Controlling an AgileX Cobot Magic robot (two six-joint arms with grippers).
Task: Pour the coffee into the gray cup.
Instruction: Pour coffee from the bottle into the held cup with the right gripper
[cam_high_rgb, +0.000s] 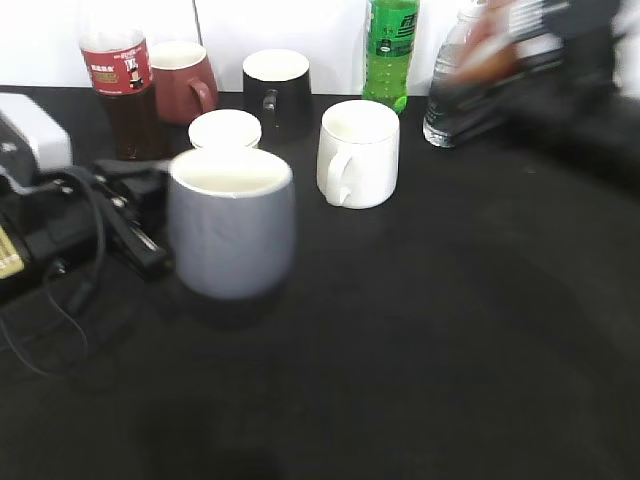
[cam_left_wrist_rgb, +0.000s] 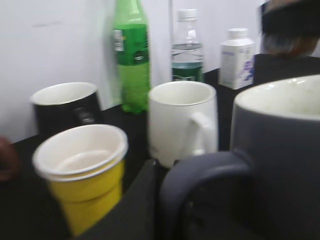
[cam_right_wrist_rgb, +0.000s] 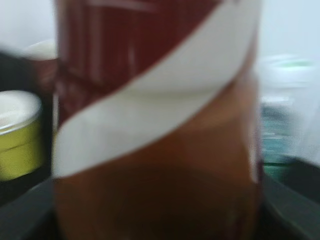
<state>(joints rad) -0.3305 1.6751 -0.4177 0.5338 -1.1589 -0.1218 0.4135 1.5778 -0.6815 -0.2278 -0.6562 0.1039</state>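
Note:
The gray cup (cam_high_rgb: 232, 225) is held upright above the black table, left of the middle, with a cream interior that looks empty. It fills the right of the left wrist view (cam_left_wrist_rgb: 280, 165). My left gripper (cam_high_rgb: 145, 235) is shut on its loop handle (cam_left_wrist_rgb: 175, 200). The coffee bottle (cam_high_rgb: 490, 45), brown and red with a white band, is a blurred shape at the top right, off the table. It fills the right wrist view (cam_right_wrist_rgb: 155, 125) with brown liquid inside. My right gripper (cam_high_rgb: 545, 60) is shut on it (cam_right_wrist_rgb: 160, 220).
Behind the gray cup stand a yellow paper cup (cam_high_rgb: 225, 130), a white mug (cam_high_rgb: 358, 153), a black mug (cam_high_rgb: 276, 92), a dark red mug (cam_high_rgb: 185, 82), a cola bottle (cam_high_rgb: 122, 85), a green bottle (cam_high_rgb: 391, 50) and a water bottle (cam_high_rgb: 445, 100). A white bottle (cam_left_wrist_rgb: 238, 57) stands further back.

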